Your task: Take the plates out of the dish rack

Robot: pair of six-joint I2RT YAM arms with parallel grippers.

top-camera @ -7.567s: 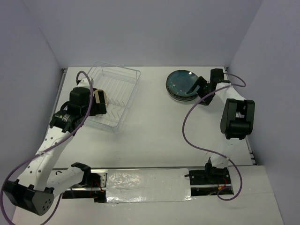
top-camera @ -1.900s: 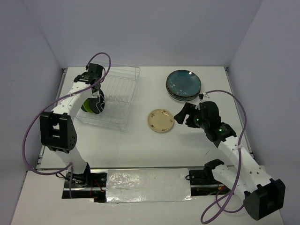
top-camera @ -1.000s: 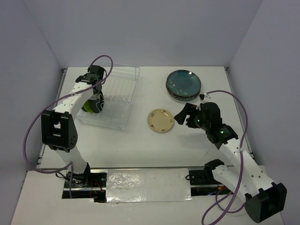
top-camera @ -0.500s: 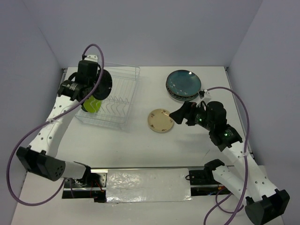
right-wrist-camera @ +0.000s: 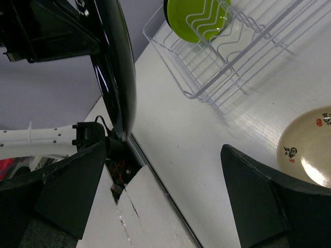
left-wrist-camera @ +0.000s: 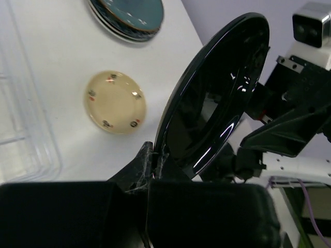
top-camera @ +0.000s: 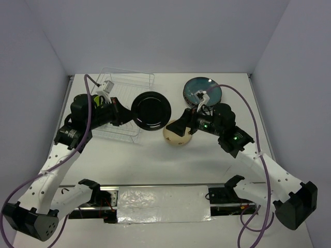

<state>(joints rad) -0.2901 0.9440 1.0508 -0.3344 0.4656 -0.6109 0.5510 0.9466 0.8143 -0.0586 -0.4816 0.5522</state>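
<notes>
My left gripper (top-camera: 125,114) is shut on the rim of a small black plate (top-camera: 151,111), held roughly flat in the air between the dish rack (top-camera: 135,82) and the table's middle. In the left wrist view its fingers (left-wrist-camera: 140,164) pinch the black plate's (left-wrist-camera: 217,98) lower rim. My right gripper (top-camera: 176,127) is open and faces that plate from the right, a short way off. The right wrist view shows the plate's edge (right-wrist-camera: 116,67) up and left of the gripper's (right-wrist-camera: 170,196) wide gap. A green plate (right-wrist-camera: 199,18) stands in the rack (right-wrist-camera: 232,57).
A cream plate (top-camera: 176,138) lies flat on the table under my right gripper, also in the left wrist view as the cream plate (left-wrist-camera: 115,102). A stack topped by a dark teal plate (top-camera: 202,92) sits at the back right. The table's front edge strip (top-camera: 163,204) runs between the arm bases.
My left arm has lifted the black plate out of the rack and swung it right toward the middle. My right gripper has moved left over the cream plate toward it, jaws wide.
</notes>
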